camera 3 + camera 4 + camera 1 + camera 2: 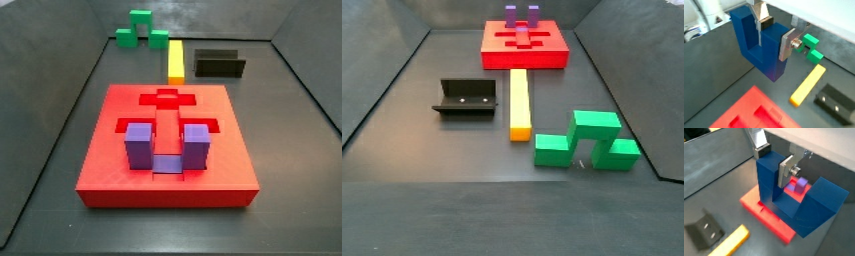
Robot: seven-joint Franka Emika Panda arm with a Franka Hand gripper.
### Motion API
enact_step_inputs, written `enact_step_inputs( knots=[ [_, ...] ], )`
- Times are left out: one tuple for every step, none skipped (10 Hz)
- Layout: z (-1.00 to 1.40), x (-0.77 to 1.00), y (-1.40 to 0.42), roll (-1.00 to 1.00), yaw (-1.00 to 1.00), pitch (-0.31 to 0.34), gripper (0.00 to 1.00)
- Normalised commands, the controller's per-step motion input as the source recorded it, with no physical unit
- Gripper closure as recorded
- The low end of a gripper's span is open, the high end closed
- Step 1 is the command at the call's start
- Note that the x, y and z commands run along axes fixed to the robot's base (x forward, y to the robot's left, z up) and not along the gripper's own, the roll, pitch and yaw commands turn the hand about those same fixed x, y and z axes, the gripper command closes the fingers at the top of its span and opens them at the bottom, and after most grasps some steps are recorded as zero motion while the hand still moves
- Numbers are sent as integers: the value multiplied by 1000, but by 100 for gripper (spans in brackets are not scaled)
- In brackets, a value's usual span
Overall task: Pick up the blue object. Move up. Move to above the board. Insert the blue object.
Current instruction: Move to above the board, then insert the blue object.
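My gripper [776,36] is shut on the blue object [756,47], a navy U-shaped block. The silver fingers clamp one of its prongs, and it hangs in the air off the floor. In a wrist view the gripper [774,162] holds the blue object [821,203] with the red board [767,219] below it. The board's corner also shows in a wrist view [751,112]. Both side views show the board [107,150] [496,45] but not the gripper or the blue object.
A purple U-shaped block [163,145] [521,14] [799,185] stands in the board. On the grey floor lie a yellow bar [175,60] [519,100] [809,85], the dark fixture [219,64] [466,98] [836,102] and a green block [139,28] [585,140] [811,47]. Walls enclose the floor.
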Motion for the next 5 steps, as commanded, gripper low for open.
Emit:
enact_step_inputs(
  knots=[
    [345, 832, -1400, 68, 6, 323, 100],
    [209, 431, -759, 50, 11, 242, 100],
    [147, 289, -518, 46, 10, 188, 100],
    [78, 115, -204, 19, 12, 67, 100],
    [-160, 0, 0, 0, 0, 0, 100]
  ],
)
